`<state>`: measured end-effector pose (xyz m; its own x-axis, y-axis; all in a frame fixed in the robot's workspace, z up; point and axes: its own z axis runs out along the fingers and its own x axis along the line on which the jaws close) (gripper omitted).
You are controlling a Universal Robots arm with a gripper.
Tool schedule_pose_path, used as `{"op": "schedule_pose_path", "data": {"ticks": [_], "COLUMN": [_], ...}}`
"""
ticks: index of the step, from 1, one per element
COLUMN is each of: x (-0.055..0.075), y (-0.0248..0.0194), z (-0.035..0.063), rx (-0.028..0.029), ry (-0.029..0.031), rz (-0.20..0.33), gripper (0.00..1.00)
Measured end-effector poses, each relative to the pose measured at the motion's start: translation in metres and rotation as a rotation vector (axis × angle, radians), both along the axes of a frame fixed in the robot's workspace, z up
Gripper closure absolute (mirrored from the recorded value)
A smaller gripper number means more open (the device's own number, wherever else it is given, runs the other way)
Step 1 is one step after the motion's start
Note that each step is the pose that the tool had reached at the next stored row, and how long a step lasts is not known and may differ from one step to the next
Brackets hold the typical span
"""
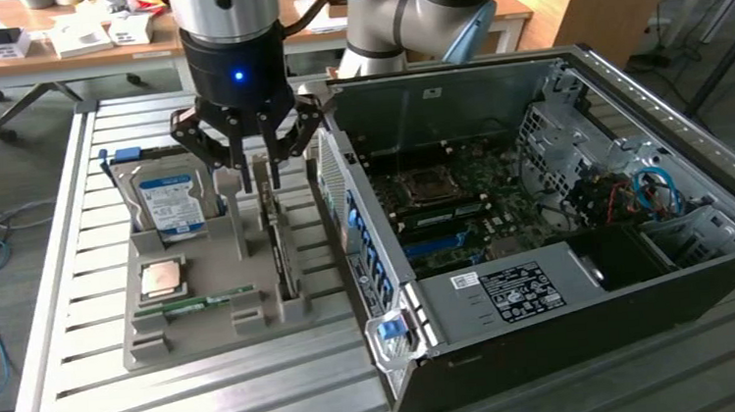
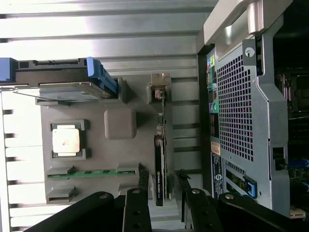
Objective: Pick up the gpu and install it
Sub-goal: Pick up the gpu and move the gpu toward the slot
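Note:
The gpu (image 1: 280, 244) is a thin dark card standing on edge in a slot of the grey holder (image 1: 200, 329), right beside the open computer case (image 1: 542, 251). My gripper (image 1: 258, 171) hangs just above the card's far end, fingers pointing down. In the wrist view the gpu (image 2: 160, 166) runs edge-on between the two black fingertips (image 2: 143, 180), with a gap showing on each side. My gripper (image 2: 162, 186) is open and holds nothing.
On the holder (image 2: 120, 123) a hard drive (image 1: 170, 204) with a blue-white label stands on edge, as does a green memory stick (image 1: 199, 302), and a cpu lies flat. The case's motherboard (image 1: 453, 204) is exposed. A cluttered desk (image 1: 65, 33) stands behind.

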<state>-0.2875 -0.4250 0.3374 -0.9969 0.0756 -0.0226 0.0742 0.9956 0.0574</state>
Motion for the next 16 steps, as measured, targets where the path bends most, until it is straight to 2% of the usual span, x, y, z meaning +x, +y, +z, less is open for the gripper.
{"op": "schedule_pose_path", "data": {"ticks": [12, 16], "x": [0.0, 0.0], "y": [0.0, 0.0], "z": [-0.0153, -0.016], "rx": [-0.0001, -0.0003], "ry": [0.0, 0.0003], "rz": [0.0, 0.0], "gripper": [0.64, 0.64]}}
